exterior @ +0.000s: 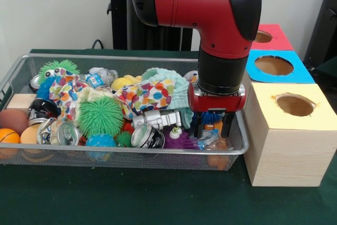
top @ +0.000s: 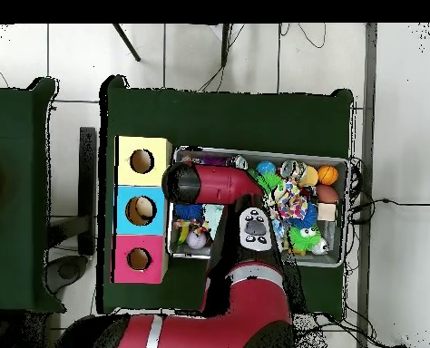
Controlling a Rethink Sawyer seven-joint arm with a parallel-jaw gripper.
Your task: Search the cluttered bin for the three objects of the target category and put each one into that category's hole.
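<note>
The bin (exterior: pixel 131 56) is a silver wire-mesh basket full of mixed toys, cans and cloth; it also shows in the overhead view (top: pixel 338 163). My gripper (exterior: pixel 214 130) reaches down into the bin's right end, next to the wooden boxes. Its two black fingers (exterior: pixel 199 127) stand apart, open, on either side of a blue spiky toy (exterior: pixel 212 117) and something orange (exterior: pixel 216 126). I cannot tell if they touch either one. In the overhead view the arm (top: pixel 210 186) hides the gripper.
Three wooden boxes with holes stand right of the bin: yellow top (exterior: pixel 316 114), blue top (exterior: pixel 295 72), red top (exterior: pixel 279 38). The bin holds a green spiky ball (exterior: pixel 101 115), cans (exterior: pixel 147 135), a purple spiky toy (exterior: pixel 181 140), polka-dot cloth (exterior: pixel 150 96) and orange balls (exterior: pixel 8 135).
</note>
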